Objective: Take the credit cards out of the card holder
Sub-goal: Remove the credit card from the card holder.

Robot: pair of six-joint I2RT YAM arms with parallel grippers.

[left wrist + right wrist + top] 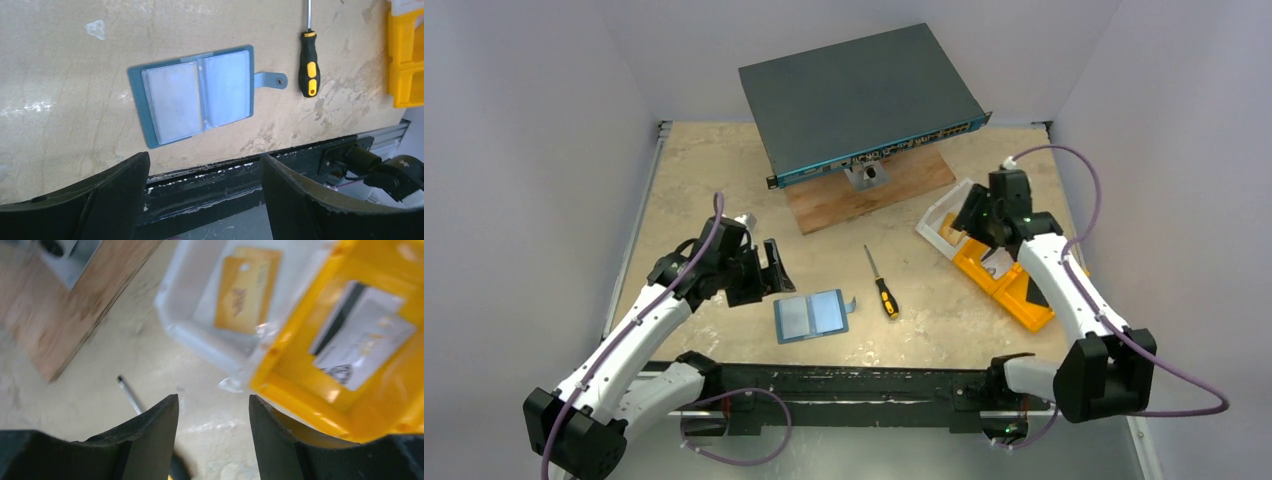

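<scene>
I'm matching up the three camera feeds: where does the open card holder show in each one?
Top external: the card holder lies open at centre-left, just left of the screwdriver.
Left wrist: upper middle, its strap tab pointing at the screwdriver's handle.
Right wrist: not in it.
Shared landmark: the screwdriver; the right wrist view catches only part of its shaft and handle, at lower left.

Walled lab bench with network switch, screwdriver, yellow parts bin

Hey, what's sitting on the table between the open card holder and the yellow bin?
Only a screwdriver, touching neither the card holder nor the yellow bin; top view shows it.
</scene>
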